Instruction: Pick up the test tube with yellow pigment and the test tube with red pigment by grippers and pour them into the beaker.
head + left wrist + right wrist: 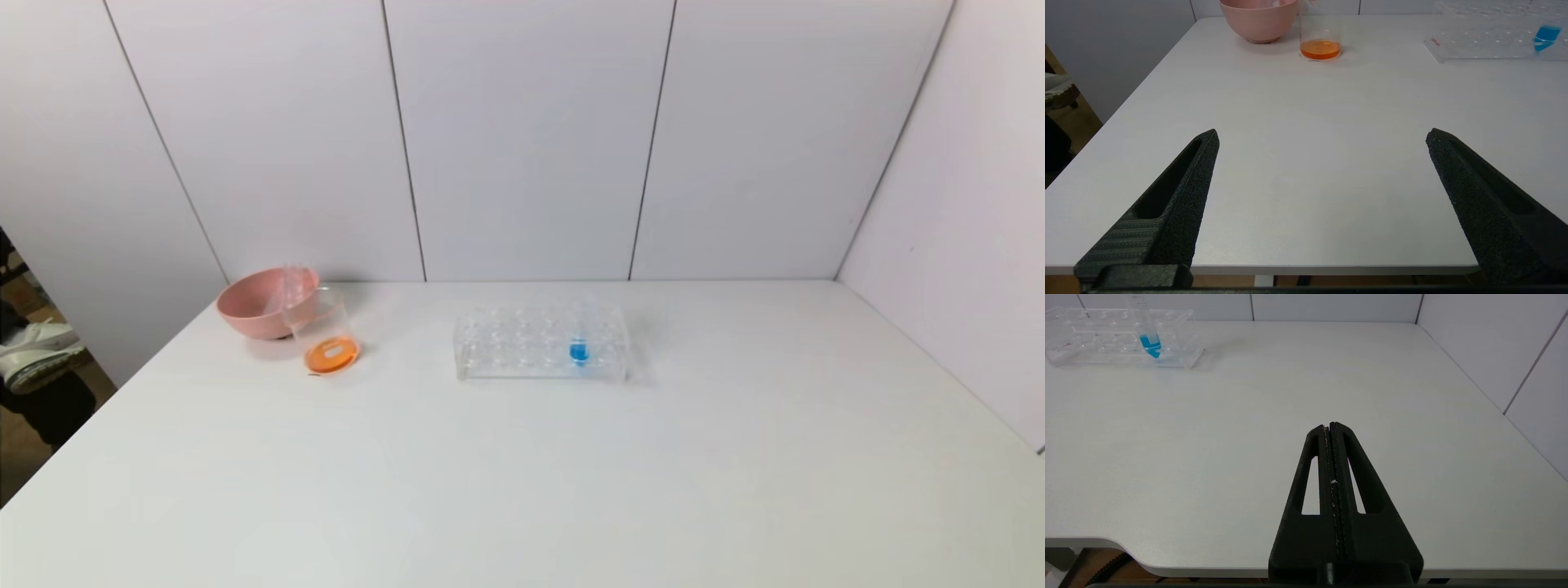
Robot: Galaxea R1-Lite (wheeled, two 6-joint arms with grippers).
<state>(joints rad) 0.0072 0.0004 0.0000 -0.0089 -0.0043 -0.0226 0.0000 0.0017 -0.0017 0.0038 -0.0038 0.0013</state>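
The clear beaker (325, 331) stands at the far left of the table, right beside the pink bowl, and holds a shallow layer of orange liquid. It also shows in the left wrist view (1319, 38). No tube with a yellow or an orange-red band shows anywhere. Faint clear tube shapes (294, 282) lean in the bowl. My left gripper (1323, 136) is open and empty, low over the table's near edge, far from the beaker. My right gripper (1329, 425) is shut on nothing over the near right of the table. Neither gripper shows in the head view.
The pink bowl (260, 304) sits at the far left, also in the left wrist view (1258, 20). A clear many-holed rack (543, 345) stands mid-table and holds one tube with blue liquid (579, 349). Both also show in the right wrist view, rack (1106, 343), blue tube (1150, 343). White walls stand behind and to the right.
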